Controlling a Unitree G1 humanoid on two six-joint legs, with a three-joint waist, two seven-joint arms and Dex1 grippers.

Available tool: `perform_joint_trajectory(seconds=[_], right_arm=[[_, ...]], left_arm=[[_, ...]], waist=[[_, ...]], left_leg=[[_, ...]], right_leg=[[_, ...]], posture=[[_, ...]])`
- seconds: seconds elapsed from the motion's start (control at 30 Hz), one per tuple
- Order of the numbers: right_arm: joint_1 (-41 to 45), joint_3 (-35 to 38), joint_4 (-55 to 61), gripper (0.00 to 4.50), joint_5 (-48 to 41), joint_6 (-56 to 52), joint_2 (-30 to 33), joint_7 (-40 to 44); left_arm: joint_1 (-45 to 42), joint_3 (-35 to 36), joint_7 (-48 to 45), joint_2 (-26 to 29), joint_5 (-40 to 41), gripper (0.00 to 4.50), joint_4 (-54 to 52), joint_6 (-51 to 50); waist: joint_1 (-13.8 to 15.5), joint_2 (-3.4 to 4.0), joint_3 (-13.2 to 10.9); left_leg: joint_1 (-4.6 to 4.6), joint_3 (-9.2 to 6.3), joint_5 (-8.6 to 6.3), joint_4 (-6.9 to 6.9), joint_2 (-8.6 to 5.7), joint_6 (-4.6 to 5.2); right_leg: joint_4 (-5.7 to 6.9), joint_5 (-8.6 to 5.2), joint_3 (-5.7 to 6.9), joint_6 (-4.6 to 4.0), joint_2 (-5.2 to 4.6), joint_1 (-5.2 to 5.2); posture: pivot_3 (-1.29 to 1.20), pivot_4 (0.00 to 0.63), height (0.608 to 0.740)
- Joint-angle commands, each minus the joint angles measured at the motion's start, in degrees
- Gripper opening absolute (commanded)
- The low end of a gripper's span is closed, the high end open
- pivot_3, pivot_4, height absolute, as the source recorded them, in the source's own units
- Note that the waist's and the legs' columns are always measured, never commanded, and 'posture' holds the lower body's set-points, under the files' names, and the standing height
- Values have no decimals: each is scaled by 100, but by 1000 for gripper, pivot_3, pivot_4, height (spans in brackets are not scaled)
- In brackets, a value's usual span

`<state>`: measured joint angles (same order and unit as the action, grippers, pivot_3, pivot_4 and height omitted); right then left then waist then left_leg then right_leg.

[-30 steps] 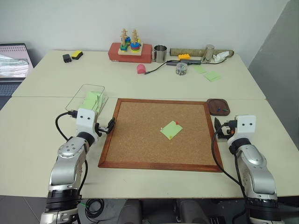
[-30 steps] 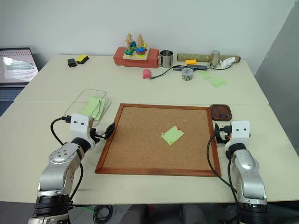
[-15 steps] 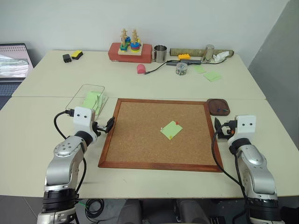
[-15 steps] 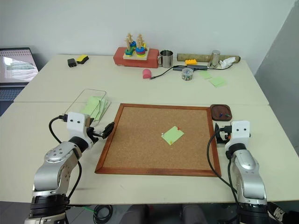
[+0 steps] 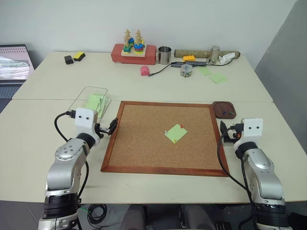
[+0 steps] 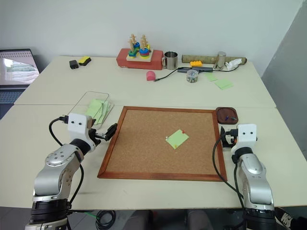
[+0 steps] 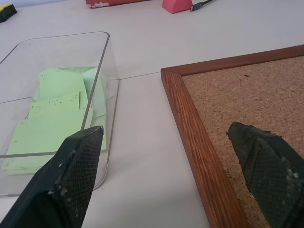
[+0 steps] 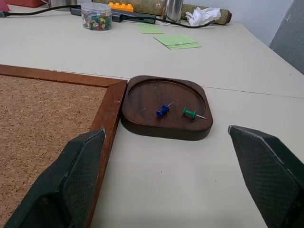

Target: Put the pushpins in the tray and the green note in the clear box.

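The green note (image 5: 175,133), held by a red and a yellowish pushpin near the cork board's (image 5: 144,143) middle, lies between both empty, spread pincers, somewhat nearer the right pincer (image 5: 227,132) than the left pincer (image 5: 111,126).

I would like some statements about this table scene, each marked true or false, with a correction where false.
1. The green note lies on the cork board. True.
2. The tray is empty. False: a blue pin and a green pin lie in it.
3. The clear box already holds green notes. True.
4. The left gripper is shut on a pushpin. False: its fingers stand wide apart and hold nothing.
5. The tray sits beside the board's far right corner. True.
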<state>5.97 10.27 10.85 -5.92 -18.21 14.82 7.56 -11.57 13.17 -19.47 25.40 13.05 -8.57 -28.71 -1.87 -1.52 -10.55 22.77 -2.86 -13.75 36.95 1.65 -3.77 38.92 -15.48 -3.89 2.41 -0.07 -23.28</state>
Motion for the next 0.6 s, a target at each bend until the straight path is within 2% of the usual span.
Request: perform_joint_trajectory(seconds=[0.03, 0.27, 0.33, 0.43, 0.6], right_arm=[[49, 167, 114, 4360, -89, 108, 58, 25], [34, 167, 137, 4360, -82, 108, 66, 42], [27, 167, 209, 4360, -174, 150, 155, 242], [121, 275, 559, 4360, -1183, -130, 319, 1201], [286, 39, 921, 4360, -2256, -917, 1311, 2809]], left_arm=[[-92, 5, 2, 9, 38, 4463, -158, 40], [-69, 21, -51, 30, 56, 4463, -128, 98], [-10, 46, -433, 142, 295, 4463, -245, 121], [5, 159, -1370, 496, 939, 4463, -559, 21], [-110, -185, -2370, 1263, 1020, 4463, -561, 143]], waist=[[0, 0, 0], [0, 0, 0], [0, 0, 0], [-6, 1, -1], [-12, 4, -4]], left_leg=[[0, 0, 0, 0, 0, 0], [0, 0, 0, 0, 0, 0], [0, 0, 0, 0, 0, 0], [0, 1, 0, 0, 0, 0], [-2, 3, 0, 0, 1, 0]], right_leg=[[0, 0, 0, 0, 0, 0], [0, 0, 0, 0, 0, 0], [0, 0, 0, 0, 0, 0], [-1, 0, 0, 0, 0, 0], [-2, -6, 0, 8, 1, 0]], posture=[[0, 150, 740], [0, 150, 740], [0, 150, 740], [0, 150, 740], [0, 150, 740]])
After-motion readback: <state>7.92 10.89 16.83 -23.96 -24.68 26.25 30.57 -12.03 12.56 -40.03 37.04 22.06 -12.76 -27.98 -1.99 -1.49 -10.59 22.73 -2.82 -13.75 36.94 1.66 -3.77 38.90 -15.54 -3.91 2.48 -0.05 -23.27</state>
